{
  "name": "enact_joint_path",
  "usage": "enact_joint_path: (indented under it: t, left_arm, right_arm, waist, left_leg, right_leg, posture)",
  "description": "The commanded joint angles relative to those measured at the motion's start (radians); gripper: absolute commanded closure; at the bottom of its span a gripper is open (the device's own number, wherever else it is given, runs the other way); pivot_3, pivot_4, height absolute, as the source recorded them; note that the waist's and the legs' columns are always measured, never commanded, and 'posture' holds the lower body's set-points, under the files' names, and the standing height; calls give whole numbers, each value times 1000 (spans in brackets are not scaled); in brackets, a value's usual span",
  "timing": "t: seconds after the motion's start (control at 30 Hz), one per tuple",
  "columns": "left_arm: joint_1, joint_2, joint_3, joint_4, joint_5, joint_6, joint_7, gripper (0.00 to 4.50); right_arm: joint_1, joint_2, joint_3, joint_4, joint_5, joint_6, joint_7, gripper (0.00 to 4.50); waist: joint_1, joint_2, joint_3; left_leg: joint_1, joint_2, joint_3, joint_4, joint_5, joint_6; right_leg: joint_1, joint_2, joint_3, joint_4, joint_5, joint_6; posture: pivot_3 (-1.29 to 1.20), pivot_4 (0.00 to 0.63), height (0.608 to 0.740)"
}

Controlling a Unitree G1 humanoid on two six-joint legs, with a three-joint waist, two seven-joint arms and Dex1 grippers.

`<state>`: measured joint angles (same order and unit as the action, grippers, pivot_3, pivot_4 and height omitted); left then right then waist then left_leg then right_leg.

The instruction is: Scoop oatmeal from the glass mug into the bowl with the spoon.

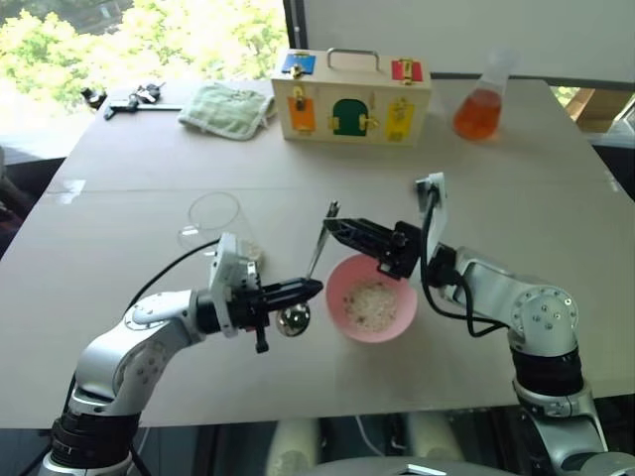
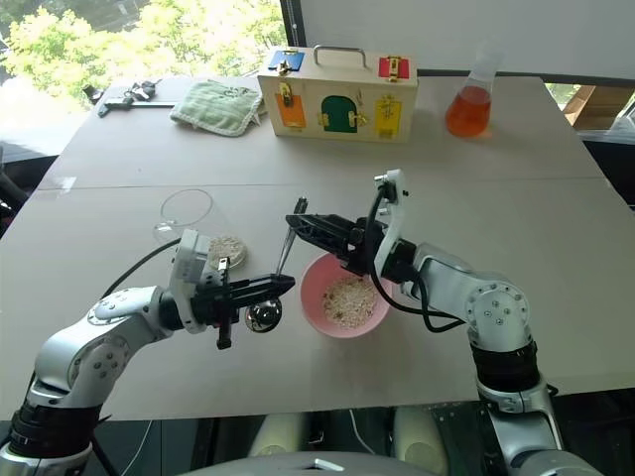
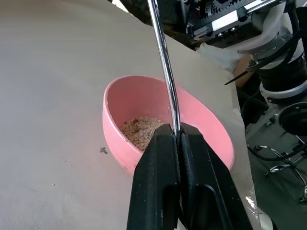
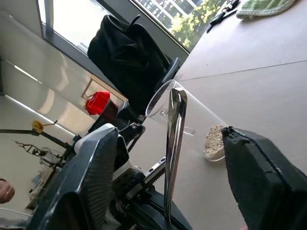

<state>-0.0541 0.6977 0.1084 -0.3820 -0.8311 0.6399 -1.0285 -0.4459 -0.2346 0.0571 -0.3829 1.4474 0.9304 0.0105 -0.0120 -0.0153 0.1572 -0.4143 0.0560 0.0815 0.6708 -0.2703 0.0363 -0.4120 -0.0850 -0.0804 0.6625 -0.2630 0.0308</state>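
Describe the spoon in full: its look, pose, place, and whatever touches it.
The spoon is slim, shiny silver metal with a long thin handle and a small round bowl. It stands tilted just left of the pink bowl, handle end up, round bowl low above the table. The left gripper is shut on the handle's lower part. The right gripper is open around the handle's upper end, its fingers apart from it.
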Motion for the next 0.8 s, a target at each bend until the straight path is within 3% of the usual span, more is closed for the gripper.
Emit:
enact_joint_path:
  t: [0.03,0.43,0.8]
  left_arm:
    - [-1,15,32,-41,-80,32,-39,4500]
    - [-16,73,11,-9,-121,81,-168,4500]
    - [-1,107,-21,-18,-68,68,-225,4500]
  right_arm:
    - [-20,-8,-14,-38,-7,-15,58,1105]
    - [-40,-85,29,-45,-119,14,358,1105]
    - [-72,-88,57,-38,-157,48,388,1105]
  waist:
    - [0,0,0]
    - [1,0,0]
    - [1,0,0]
  left_leg:
    - [0,0,0,0,0,0]
    - [0,-1,0,0,0,0]
    - [0,-1,0,1,0,0]
  right_leg:
    - [0,0,0,0,0,0]
    - [0,0,0,0,0,0]
    - [0,0,0,0,0,0]
  posture:
    - [0,150,740]
    - [0,150,740]
    - [0,150,740]
